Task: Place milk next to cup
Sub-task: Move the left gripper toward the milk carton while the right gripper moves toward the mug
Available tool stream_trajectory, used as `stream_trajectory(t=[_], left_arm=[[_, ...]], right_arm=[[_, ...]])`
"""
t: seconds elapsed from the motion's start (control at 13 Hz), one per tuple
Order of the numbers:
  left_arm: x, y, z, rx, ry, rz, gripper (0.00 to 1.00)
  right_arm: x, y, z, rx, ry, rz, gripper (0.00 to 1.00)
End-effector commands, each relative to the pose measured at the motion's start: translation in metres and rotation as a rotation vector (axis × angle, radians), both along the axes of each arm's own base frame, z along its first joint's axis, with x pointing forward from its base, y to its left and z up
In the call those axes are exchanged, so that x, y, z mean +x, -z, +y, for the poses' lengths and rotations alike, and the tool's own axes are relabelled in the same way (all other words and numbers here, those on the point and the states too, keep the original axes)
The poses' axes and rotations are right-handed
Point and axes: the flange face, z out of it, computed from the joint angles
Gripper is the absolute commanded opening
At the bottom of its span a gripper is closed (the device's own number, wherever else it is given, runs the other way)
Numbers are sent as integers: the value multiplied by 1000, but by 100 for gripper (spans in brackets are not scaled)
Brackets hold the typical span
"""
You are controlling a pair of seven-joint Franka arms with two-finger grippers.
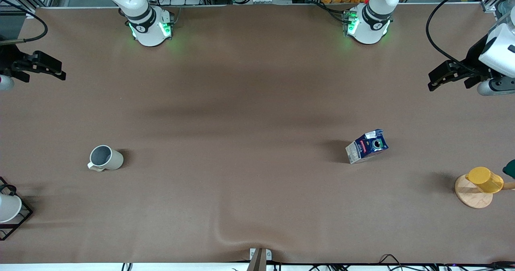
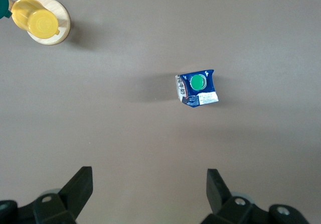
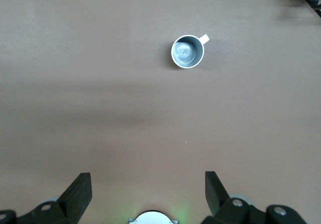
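Observation:
The milk (image 1: 367,145), a dark blue carton with white sides, a red band and a green cap, stands on the brown table toward the left arm's end; it also shows in the left wrist view (image 2: 197,88). The cup (image 1: 105,158), beige with a grey-blue inside and a small handle, stands upright toward the right arm's end, and shows in the right wrist view (image 3: 188,51). My left gripper (image 1: 436,81) is open and empty, high at the table's edge, apart from the milk. My right gripper (image 1: 56,70) is open and empty, high at the other edge.
A yellow cup (image 1: 485,179) hangs on a round-based wooden mug stand near the left arm's end, with a green object (image 1: 510,168) beside it. A white cup in a black wire frame (image 1: 10,209) stands at the right arm's end. The cloth has a wrinkle (image 1: 225,230) near the front edge.

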Motion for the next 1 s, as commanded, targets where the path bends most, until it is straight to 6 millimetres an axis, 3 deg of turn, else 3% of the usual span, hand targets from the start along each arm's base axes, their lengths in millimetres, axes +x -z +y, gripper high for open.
stream_trajectory(t=[0.0,0.46,0.92], left_arm=[[-8,-9,3,7,17,6,100],[-2,-9,10,6,-8,5,100],[38,43,-12,-16,-77,3,100]], right_arm=[[-1,-1,-1,11,9,2,100],[-2,-2,-1,11,7,0,100],[9,1,7,12,-18,-31,100]])
